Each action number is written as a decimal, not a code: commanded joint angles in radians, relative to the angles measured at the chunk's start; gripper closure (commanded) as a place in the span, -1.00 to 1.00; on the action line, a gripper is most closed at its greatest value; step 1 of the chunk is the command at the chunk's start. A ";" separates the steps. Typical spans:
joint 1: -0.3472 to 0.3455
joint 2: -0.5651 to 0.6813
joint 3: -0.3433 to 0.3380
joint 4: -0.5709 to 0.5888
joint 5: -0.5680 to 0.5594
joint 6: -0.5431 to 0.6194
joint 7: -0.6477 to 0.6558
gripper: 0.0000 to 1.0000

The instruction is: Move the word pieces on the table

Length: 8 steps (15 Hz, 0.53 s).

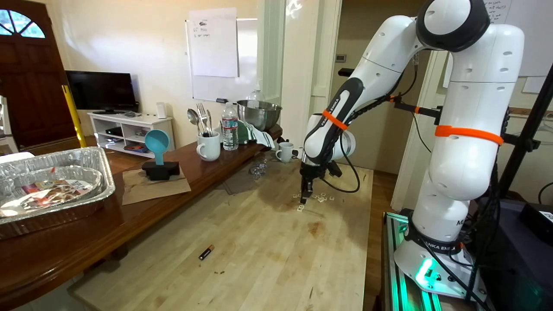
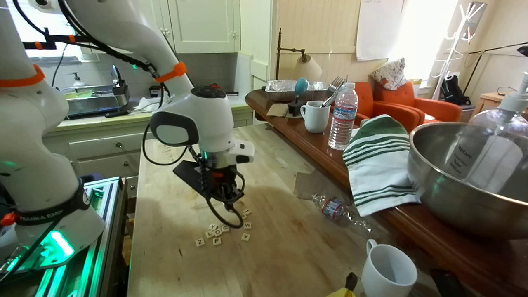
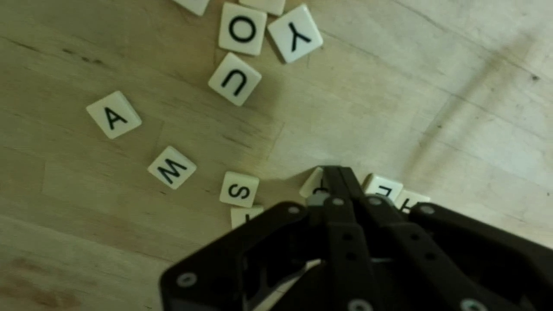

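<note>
The wrist view looks down on a tabletop (image 3: 410, 108) of pale planks, marked with fine grain lines and dark flecks. In both exterior views, a smooth steel bowl (image 2: 458, 210) and a clear plastic bottle (image 2: 343, 117) stand on a glossy brown counter (image 1: 125, 218), and a green-striped white cloth (image 2: 379, 165) droops over its edge.

The word pieces (image 3: 235, 79) are flat cream squares with softened corners and black capitals, O, U, Y, A and S among them, scattered on the tabletop around the fingers (image 3: 333, 185). Black and slim, the fingers are clenched together, nothing visible between them.

They hide part of one piece and its letter; two pieces to their right are partly covered too. The top edge of the wrist view cuts off two others. In an exterior view, black wrist hardware (image 2: 222, 185) hides the fingertips; whether they touch the wood, I cannot tell.
</note>
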 commanded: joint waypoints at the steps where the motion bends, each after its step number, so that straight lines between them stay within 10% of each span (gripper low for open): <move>1: 0.011 0.054 0.007 -0.016 -0.039 -0.043 -0.018 1.00; 8: 0.029 0.048 -0.007 -0.016 -0.090 -0.060 -0.034 1.00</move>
